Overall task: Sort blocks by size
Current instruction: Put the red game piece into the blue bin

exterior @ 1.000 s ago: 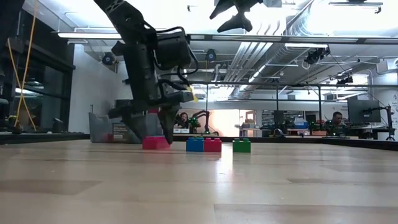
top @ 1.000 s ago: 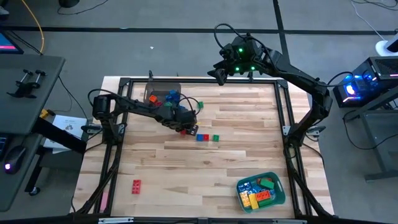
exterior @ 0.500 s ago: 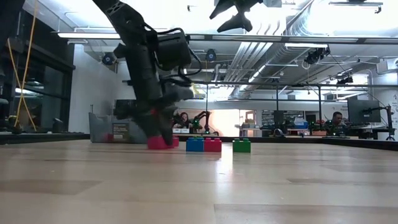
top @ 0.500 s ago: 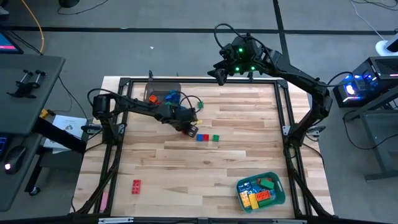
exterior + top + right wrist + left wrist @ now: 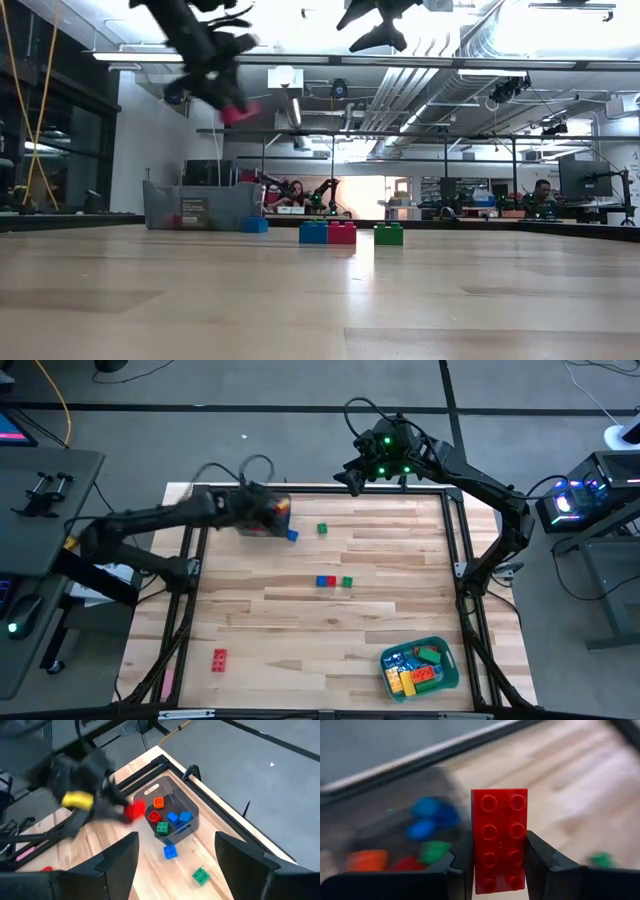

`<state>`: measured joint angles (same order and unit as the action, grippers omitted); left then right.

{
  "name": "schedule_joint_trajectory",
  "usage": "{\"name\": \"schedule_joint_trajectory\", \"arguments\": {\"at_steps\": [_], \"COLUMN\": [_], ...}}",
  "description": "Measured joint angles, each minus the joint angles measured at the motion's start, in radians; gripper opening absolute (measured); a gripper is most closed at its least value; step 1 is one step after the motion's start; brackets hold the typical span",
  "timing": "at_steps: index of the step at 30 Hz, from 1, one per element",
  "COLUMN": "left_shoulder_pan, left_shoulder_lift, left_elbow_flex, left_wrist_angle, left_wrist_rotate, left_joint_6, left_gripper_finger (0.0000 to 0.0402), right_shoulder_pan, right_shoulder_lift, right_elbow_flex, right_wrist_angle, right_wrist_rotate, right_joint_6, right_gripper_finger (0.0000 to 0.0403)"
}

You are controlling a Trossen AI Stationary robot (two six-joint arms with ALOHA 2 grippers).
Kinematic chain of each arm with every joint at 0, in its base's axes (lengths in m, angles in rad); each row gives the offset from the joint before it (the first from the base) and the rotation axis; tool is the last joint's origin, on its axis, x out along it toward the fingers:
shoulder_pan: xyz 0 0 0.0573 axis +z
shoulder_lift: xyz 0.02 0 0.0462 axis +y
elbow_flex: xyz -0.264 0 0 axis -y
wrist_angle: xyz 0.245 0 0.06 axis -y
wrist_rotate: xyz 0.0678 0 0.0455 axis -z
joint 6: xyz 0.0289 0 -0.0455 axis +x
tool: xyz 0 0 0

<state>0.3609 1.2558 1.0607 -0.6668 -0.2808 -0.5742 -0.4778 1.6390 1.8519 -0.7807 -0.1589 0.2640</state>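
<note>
Above the grey bin [image 5: 172, 817] at ten o'clock, my left gripper [image 5: 500, 870] clamps a long red brick [image 5: 499, 840]; releasing off-centre could bounce it out.

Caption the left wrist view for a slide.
Left tool shut on a long red brick, above the grey bin of small blocks.

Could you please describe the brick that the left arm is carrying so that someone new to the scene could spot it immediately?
Start at the grey bin at the table's far left corner. The left gripper hangs above it, shut on a red brick. It is the long one with two rows of four studs, and the only brick up in the air; the others lie in bins or on the wood.
</note>
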Motion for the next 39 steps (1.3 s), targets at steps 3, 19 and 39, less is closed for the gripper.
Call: {"name": "schedule_joint_trajectory", "arguments": {"at_steps": [3,19,39], "left_shoulder_pan": [0.085,-0.388,-0.69], "left_shoulder_lift": [-0.063,0.197,0.962], "left_elbow_flex": [-0.001,-0.001,0.529], "left_wrist_angle": [-0.091,0.573,1.182], "left_wrist_rotate": [0.033,0.377,0.478], "left_joint_6": [0.045,0.114,0.219], "left_gripper_finger": [0.0086,0.0086,0.0086], "right_shoulder_pan": [0.0,0.12,0.535], "right_shoulder_lift": [0.0,-0.199,-0.284], "right_elbow_flex": [0.0,0.0,0.0], "right_wrist_angle": [0.0,-0.241,-0.484], "right_wrist_rotate": [-0.007,0.005,0.581], "right_joint_6": [0.007,0.259,0.678], "right_gripper_finger": [0.0254,0.0254,0.0254]}}
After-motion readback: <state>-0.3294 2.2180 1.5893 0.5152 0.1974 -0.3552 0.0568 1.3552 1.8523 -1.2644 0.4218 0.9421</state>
